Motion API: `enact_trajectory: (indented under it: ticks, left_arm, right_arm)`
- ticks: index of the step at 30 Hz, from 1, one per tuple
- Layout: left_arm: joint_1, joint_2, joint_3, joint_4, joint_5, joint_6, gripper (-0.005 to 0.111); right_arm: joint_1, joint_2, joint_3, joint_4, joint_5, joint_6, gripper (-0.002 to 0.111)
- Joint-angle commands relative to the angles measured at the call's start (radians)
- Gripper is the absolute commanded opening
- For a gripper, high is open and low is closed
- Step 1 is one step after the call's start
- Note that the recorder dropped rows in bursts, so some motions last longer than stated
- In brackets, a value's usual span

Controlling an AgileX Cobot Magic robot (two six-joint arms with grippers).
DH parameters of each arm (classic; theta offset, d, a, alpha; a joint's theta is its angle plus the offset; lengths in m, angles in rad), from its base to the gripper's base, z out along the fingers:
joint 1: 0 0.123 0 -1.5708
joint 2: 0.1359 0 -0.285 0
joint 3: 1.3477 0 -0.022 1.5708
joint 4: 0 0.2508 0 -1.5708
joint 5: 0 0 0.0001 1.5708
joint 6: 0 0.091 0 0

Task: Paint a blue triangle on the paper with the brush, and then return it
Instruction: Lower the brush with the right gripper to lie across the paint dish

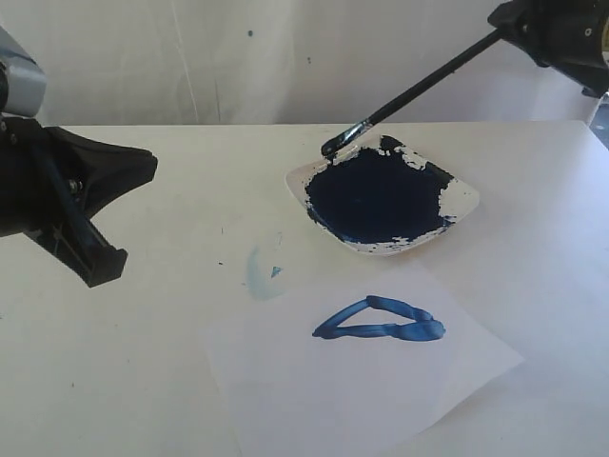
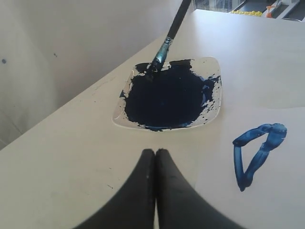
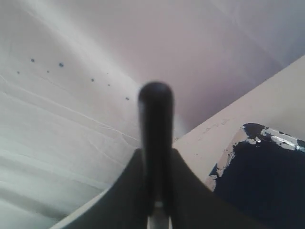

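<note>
- Paper (image 1: 381, 400) lies lowest in the exterior frame, flat on the counter (image 1: 124, 381), with the blue triangle (image 1: 379, 320) near its upper edge. The outline looks closed, so I'd judge the painting done and only the return left.
- Above the triangle, mid-frame, sits the paint dish (image 1: 466, 195), just off the sheet's top edge.
- At the dish's upper-left rim is the tip of the brush (image 1: 419, 90). Its long axis climbs on a diagonal from there to the upper right corner of the frame.
- That handle ends in the right pincer (image 1: 557, 33), clamped around it. The right wrist view shows the dark shaft gripped between both jaws.
- Whether the bristles touch the paint or hang just above it, I can't say for sure.
- Left pincer (image 1: 90, 205) hangs at the far left, well apart from the dish, jaws pressed together on nothing.
- Setting the brush down would fall to the right arm, probably by lowering the handle along that same diagonal.
</note>
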Motion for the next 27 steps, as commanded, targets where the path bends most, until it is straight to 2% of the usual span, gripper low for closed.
enact_trajectory:
  ticks: [1, 4, 8, 16, 22, 27]
  left_arm:
    - [-0.004, -0.008, 0.005, 0.007, 0.001, -0.022, 0.0]
    - [-0.004, -0.008, 0.005, 0.007, 0.001, -0.022, 0.0]
    - [-0.004, -0.008, 0.005, 0.007, 0.003, -0.022, 0.0]
    - [-0.004, -0.008, 0.005, 0.007, 0.015, -0.02, 0.0]
    - [-0.004, -0.008, 0.005, 0.007, 0.017, -0.02, 0.0]
    - [-0.004, -0.008, 0.005, 0.007, 0.017, -0.02, 0.0]
  right_arm:
    - [-0.099, 0.089, -0.033, 0.073, -0.224, 0.006, 0.0]
    - [-0.149, 0.168, -0.035, 0.114, -0.376, 0.006, 0.0]
    - [-0.165, 0.242, -0.035, 0.114, -0.389, 0.006, 0.0]
    - [-0.165, 0.334, -0.035, 0.145, -0.198, 0.006, 0.0]
    - [-0.165, 0.338, -0.035, 0.243, -0.032, 0.006, 0.0]
    - [-0.167, 0.338, -0.035, 0.243, 0.087, -0.022, 0.0]
